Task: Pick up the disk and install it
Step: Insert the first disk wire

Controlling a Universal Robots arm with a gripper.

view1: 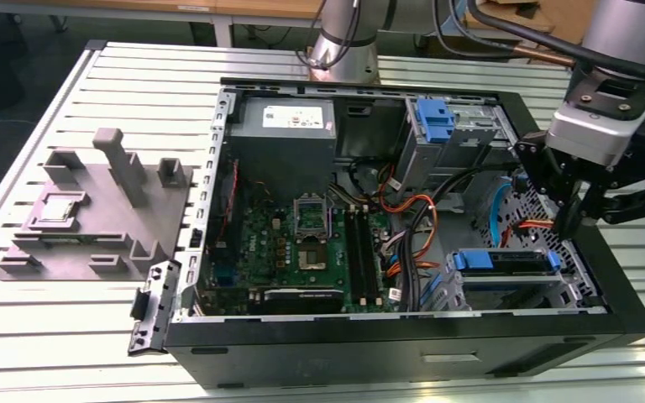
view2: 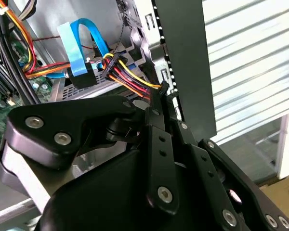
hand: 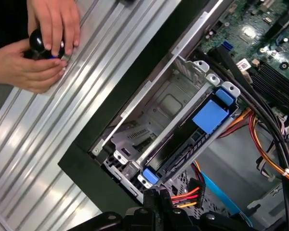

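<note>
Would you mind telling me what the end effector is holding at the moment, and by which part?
It cannot be told: the end effector sits at the connector end of the coloured wire bundle, while the disk sits in the drive cage.

My exterior view looks down on the open computer case (view1: 412,210) from high at its front. Both wrist views show the pincer (view1: 574,220), sharing the drive bay (hand: 183,139) cables (view2: 127,74) beyond it.
</note>
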